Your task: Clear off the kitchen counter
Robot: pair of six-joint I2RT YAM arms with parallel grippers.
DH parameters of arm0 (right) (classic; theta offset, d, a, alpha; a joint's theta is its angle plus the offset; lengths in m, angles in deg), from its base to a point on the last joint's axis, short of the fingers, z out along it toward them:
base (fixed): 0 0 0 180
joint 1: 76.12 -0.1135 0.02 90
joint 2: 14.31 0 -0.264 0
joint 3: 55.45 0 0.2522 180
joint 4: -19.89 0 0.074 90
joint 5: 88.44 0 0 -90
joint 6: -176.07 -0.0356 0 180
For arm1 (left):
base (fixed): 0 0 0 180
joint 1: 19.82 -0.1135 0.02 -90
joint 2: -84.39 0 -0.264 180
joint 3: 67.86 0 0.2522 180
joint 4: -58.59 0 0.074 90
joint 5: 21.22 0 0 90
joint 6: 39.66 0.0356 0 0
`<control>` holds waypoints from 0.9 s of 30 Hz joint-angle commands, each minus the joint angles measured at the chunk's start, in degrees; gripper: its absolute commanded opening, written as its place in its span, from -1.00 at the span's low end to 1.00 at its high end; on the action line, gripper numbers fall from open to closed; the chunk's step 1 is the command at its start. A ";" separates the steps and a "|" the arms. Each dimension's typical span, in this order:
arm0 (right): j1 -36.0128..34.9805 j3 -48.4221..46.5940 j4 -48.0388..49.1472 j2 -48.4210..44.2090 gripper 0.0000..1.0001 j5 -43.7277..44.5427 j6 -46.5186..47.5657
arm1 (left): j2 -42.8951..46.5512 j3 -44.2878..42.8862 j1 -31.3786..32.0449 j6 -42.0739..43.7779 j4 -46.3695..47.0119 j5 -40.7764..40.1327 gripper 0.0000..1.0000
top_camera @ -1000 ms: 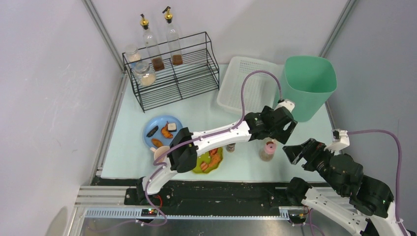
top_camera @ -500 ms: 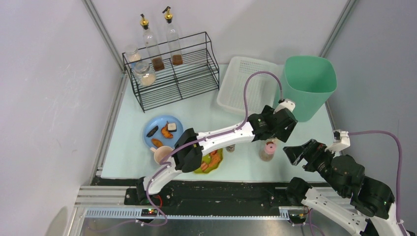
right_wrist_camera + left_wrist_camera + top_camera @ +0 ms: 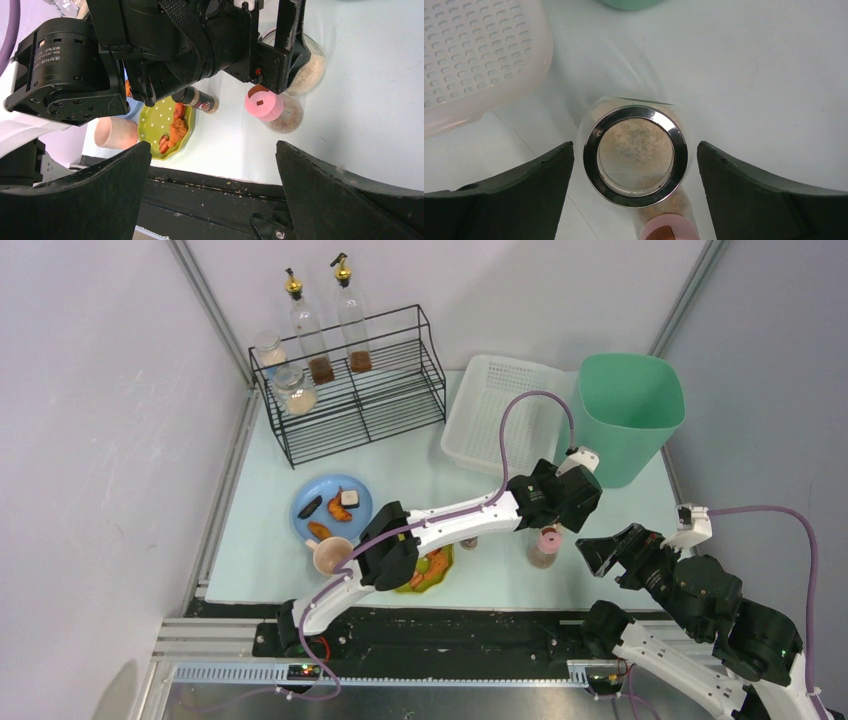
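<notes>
The kitchen counter point(image 3: 258, 532) spread pale green beneath both arms, from the black rail at the front to the walls behind. The left arm reached across to the counter's right part, and the left gripper point(image 3: 566, 498) hung just above the surface with its jaws spread wide. In the left wrist view a steel-rimmed glass jar point(image 3: 635, 162) of pale powder stood on the counter between the fingers point(image 3: 524, 185), a bare gap on either side. A pink-lidded jar point(image 3: 668, 233) stood just beside it, toward the front. The white basket point(image 3: 474, 55) lay farther back on the left. The right gripper point(image 3: 610, 544) hovered over the counter's front right corner, likewise gaping and holding nothing. Through it a green plate point(image 3: 167, 127) and a small spice bottle point(image 3: 201, 100) showed near the front rail.
</notes>
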 commanded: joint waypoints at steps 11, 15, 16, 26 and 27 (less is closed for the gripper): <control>0.18 -1.59 1.39 -0.35 1.00 0.09 0.64 | -0.89 -1.43 -0.21 -0.61 2.49 0.08 0.56; 0.18 -1.56 1.41 -0.34 1.00 0.09 0.63 | -0.80 -1.26 -0.24 -0.68 2.52 -0.13 0.57; 0.25 -1.57 1.38 -0.34 1.00 0.13 0.61 | -0.81 -1.25 -0.28 -0.62 2.54 -0.04 0.56; 0.29 -1.60 0.59 -0.60 1.00 0.33 0.09 | -1.61 -0.90 -0.54 -0.82 2.74 0.64 0.04; 0.31 -1.56 0.51 -0.65 1.00 0.33 0.03 | -1.65 -0.79 -0.52 -0.92 2.75 0.83 -0.12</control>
